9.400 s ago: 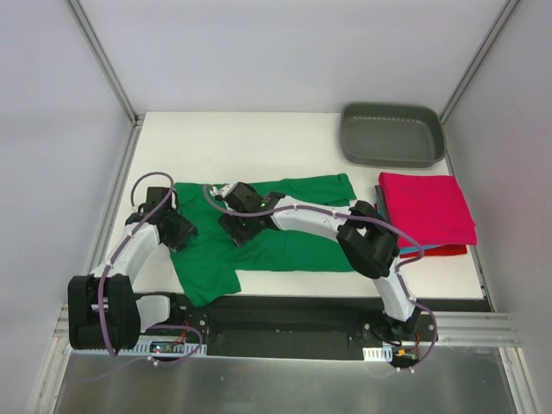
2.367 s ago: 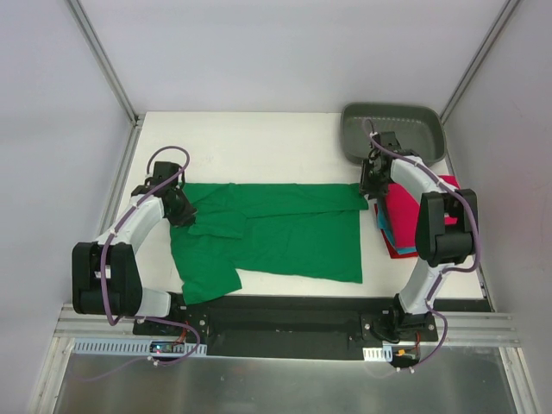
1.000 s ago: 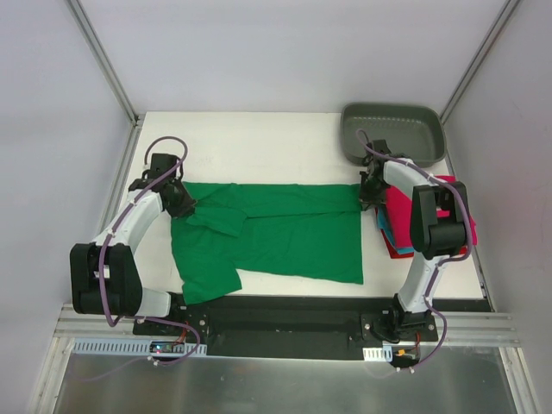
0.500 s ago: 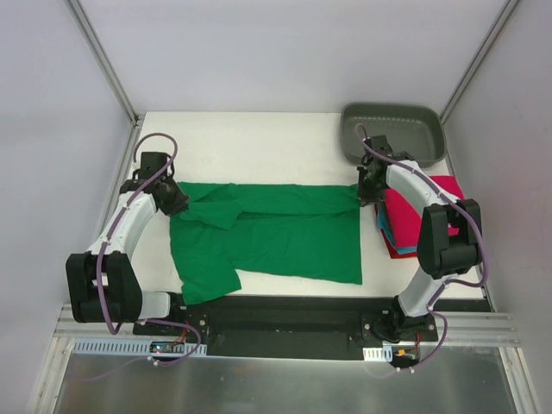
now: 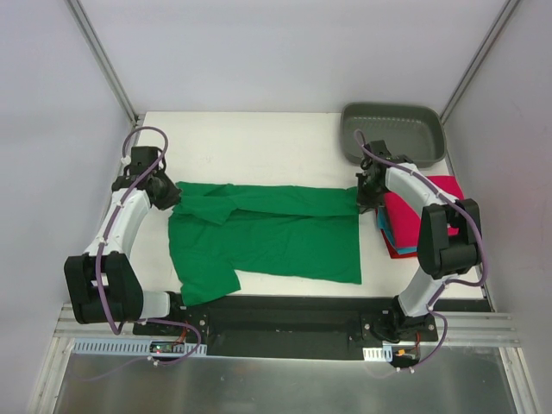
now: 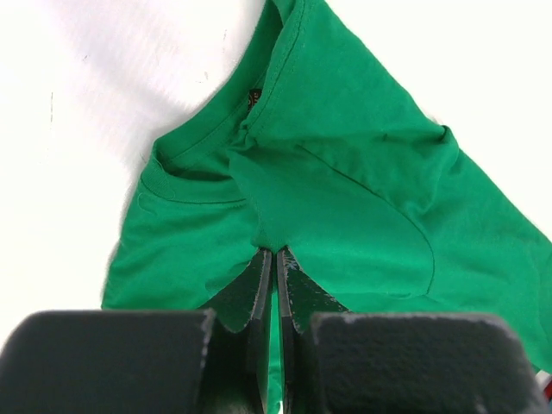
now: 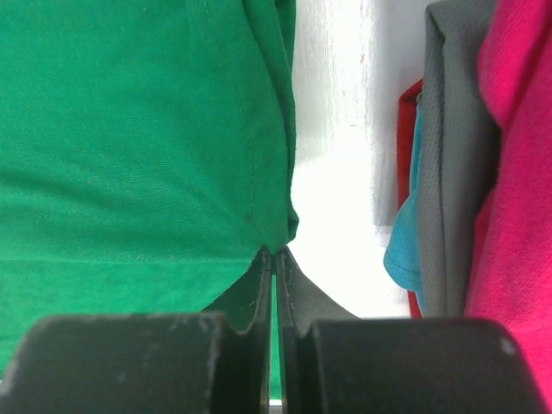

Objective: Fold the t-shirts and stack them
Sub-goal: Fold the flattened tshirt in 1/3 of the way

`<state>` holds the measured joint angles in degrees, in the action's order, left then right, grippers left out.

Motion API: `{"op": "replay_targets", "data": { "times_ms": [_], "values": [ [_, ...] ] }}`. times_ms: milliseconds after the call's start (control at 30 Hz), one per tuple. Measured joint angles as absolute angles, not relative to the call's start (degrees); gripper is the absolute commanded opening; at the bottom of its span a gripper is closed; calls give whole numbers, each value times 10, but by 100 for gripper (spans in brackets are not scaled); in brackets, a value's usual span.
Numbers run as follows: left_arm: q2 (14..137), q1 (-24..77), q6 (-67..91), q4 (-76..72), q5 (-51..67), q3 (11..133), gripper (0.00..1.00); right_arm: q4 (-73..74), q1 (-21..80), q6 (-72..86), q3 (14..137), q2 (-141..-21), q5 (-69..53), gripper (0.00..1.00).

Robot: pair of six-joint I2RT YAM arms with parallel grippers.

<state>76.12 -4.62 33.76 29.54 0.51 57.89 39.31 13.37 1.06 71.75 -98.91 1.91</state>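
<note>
A bright green t-shirt (image 5: 276, 233) lies spread lengthwise across the white table, one sleeve hanging toward the near left. My left gripper (image 5: 171, 198) is shut on the cloth just beside the collar (image 6: 197, 148); in the left wrist view the left gripper (image 6: 273, 253) pinches a ridge of green fabric. My right gripper (image 5: 363, 201) is shut on the shirt's far right corner, and in the right wrist view the right gripper (image 7: 274, 251) grips that hem corner. A folded stack (image 5: 431, 203) sits at the right, crimson-pink (image 7: 517, 172) on top with teal (image 7: 404, 250) and red (image 7: 407, 129) edges below.
A grey plastic tray (image 5: 390, 162) stands at the far right corner, just behind the right arm. The folded stack lies close to the right of the held corner. White walls with metal rails enclose the table.
My left gripper has moved farther left and away from me, drawing the collar end with it and stretching the far edge straighter. The right gripper has moved far to the right.
</note>
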Motion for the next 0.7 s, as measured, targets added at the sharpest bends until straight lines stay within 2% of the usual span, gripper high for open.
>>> {"op": "replay_targets", "data": {
  "times_ms": [133,333,400,467,500,533,567,633,700],
  "values": [
    [762,-46,338,294,-2,573,0,394,134,11,713,-989,11,1],
    [762,-46,340,294,-12,526,1,390,136,11,702,-992,9,8],
    [762,-46,340,295,-20,506,13,388,137,14,693,-996,8,14],
    [767,-46,341,295,-25,490,28,386,139,18,684,-1003,8,28],
    [770,-46,341,296,-29,485,39,386,139,20,680,-1007,8,40],
    [774,-46,343,299,-35,480,59,385,140,22,677,-1010,8,50],
    [777,-46,345,303,-41,478,74,385,140,23,676,-1011,8,58],
    [779,-46,350,310,-54,477,96,385,141,22,675,-1011,11,70],
    [772,-46,359,318,-68,478,99,383,142,20,675,-1006,12,83]
  ]
}}
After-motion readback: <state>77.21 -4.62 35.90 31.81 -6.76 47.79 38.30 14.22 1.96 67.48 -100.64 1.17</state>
